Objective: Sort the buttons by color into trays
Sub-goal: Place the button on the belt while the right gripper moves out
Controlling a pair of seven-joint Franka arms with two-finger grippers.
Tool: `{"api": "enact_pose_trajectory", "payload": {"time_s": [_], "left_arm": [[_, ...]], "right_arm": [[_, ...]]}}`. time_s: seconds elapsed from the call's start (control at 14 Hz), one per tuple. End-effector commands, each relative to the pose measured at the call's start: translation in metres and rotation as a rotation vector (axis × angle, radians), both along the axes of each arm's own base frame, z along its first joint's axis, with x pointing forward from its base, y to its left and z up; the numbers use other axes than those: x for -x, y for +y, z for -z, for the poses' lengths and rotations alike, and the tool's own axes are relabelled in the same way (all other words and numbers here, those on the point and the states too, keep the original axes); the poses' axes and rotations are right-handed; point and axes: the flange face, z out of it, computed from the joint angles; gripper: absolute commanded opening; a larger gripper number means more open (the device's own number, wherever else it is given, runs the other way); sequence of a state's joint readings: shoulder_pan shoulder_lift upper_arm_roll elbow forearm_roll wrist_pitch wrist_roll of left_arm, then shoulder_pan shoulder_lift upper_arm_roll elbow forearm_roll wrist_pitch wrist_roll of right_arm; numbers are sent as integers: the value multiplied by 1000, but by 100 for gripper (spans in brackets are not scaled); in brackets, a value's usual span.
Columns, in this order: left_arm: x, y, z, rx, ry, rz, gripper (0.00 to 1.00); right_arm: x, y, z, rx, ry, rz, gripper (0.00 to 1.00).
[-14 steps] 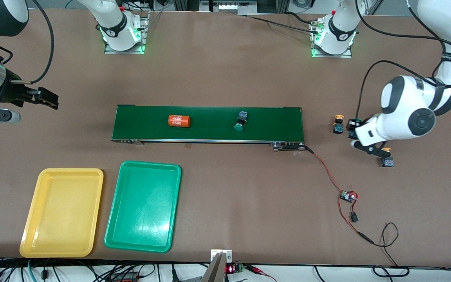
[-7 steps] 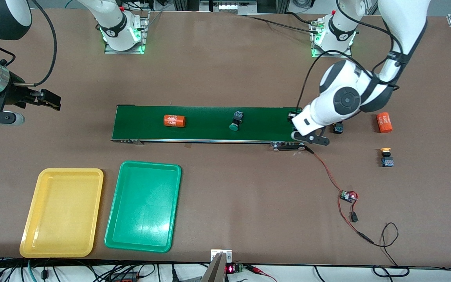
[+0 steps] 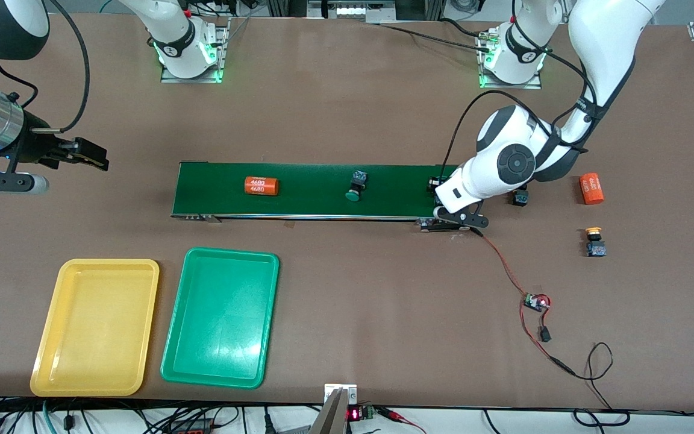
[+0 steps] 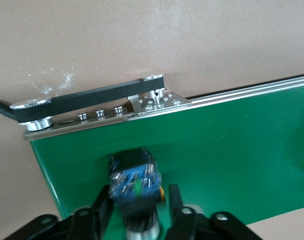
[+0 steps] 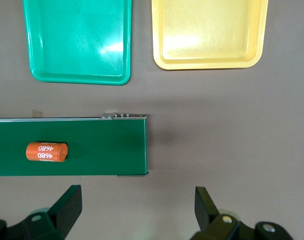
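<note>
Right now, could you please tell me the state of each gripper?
Left gripper: over the belt's end, fingers open around a button, just letting go.
Right gripper: open, empty, waiting near the belt's other end.

The whole counter [image 3: 347, 108] is seen from a high front camera facing the arm bases. The conveyor belt [image 4: 231, 150] end is viewed closely from the left wrist. Belt and both trays are shared by the higher, downward-facing right wrist view.
</note>
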State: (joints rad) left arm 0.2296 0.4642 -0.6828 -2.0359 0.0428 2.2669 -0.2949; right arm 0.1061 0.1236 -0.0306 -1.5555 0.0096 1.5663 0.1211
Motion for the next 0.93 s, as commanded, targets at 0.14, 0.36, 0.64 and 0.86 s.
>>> {"api": "enact_pose_trajectory", "payload": {"time_s": [0.14, 0.36, 0.64, 0.86], "left_arm": [[-7, 13, -61, -40, -70, -18, 100], [-27, 75, -93, -105, -102, -112, 100], [-46, 210, -80, -169, -91, -217, 100], [-34, 313, -60, -167, -71, -65, 100]], "right_arm": [[14, 4, 10, -4, 29, 37, 100], [35, -2, 16, -2, 25, 42, 100], [62, -5, 28, -6, -7, 39, 100], [62, -8, 28, -7, -8, 36, 100]]}}
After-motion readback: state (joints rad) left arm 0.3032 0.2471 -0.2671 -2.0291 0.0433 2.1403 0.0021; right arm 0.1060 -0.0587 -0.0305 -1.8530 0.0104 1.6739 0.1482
